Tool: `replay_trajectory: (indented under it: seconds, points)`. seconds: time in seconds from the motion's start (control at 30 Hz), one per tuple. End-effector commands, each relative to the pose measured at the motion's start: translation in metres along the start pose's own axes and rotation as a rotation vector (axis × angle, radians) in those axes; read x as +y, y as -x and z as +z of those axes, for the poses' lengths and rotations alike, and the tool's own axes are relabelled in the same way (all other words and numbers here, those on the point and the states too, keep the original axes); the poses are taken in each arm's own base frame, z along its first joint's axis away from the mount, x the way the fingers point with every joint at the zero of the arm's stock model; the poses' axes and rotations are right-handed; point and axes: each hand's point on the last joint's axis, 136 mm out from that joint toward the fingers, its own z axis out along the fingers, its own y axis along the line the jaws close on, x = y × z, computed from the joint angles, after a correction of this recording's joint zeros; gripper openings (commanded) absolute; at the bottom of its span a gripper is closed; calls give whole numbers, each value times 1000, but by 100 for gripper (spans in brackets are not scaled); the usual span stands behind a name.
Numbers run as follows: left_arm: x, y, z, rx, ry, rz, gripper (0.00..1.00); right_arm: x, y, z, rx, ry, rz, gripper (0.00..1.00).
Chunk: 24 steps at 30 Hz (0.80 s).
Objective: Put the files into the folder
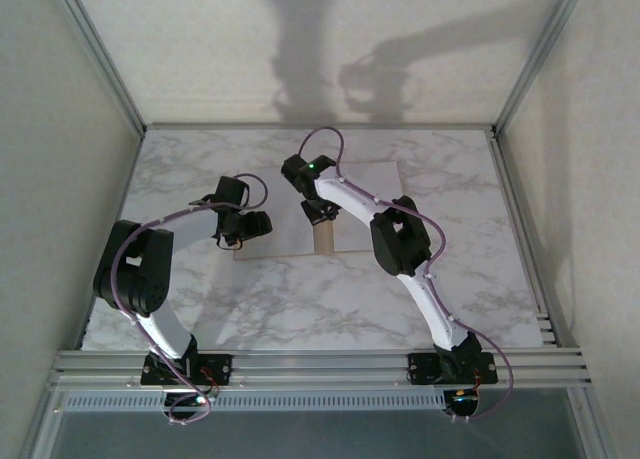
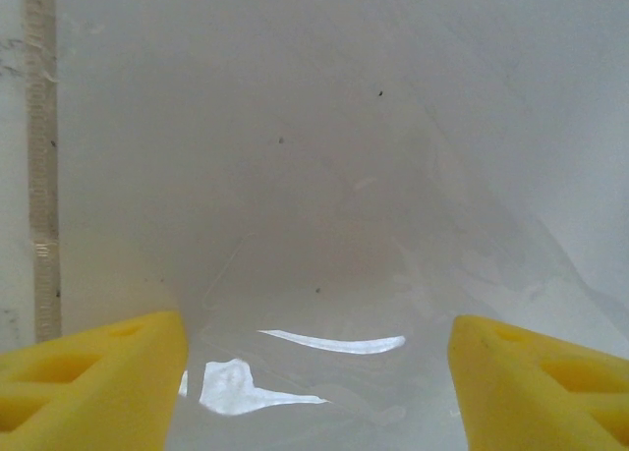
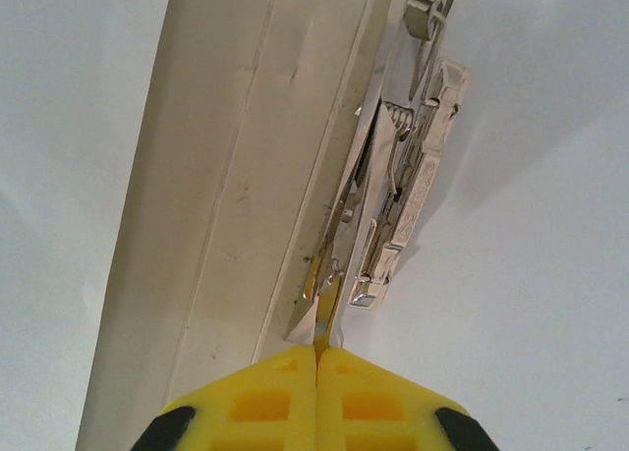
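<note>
At right gripper [image 3: 316, 358] tips: fingers are closed flat together; a thin metal tab of the clip fastener [image 3: 408, 196] is pinched in their seam, as far as can be judged.
Just ahead of those tips: the clip fastener is laid along the inner spine of the folder [image 3: 226, 176]; tan board is seen left of it, white sheet beyond on both sides.
Under left gripper [image 2: 314, 392]: jaws are set wide with nothing between them; the files [image 2: 324, 176] lie flat directly below, plain white, glossy where light is caught.
Step in hand (judged): the clip is to be opened so that sheets can be seated at the spine.
Doing it well: the tab should be drawn along its hinge arc, not twisted. Little metal is gripped, so a slip is likely. Sheets should be pinned near the spine by the left pads, so nothing is dragged.
Surface: marble table [image 1: 300, 299], white-grey veined, smooth; paper is expected to slide easily.
Room: pale walls on 3 sides; aluminium rail [image 1: 320, 364] behind both arm bases; 2 arm shadows are cast on the back wall [image 1: 330, 49].
</note>
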Motion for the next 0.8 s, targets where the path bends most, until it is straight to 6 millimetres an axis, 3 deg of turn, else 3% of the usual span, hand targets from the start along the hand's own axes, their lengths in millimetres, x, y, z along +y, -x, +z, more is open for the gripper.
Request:
replay_trajectory:
  seconds: [0.0,0.37,0.77]
  points:
    - [12,-14,9,55,25,-9,71,-2,-15,31,82,-39,-45,1]
    - [13,-14,9,56,34,-4,71,-4,-16,29,73,-45,-58,0]
    - [14,-15,8,56,34,-7,71,3,-25,42,95,-17,-59,0]
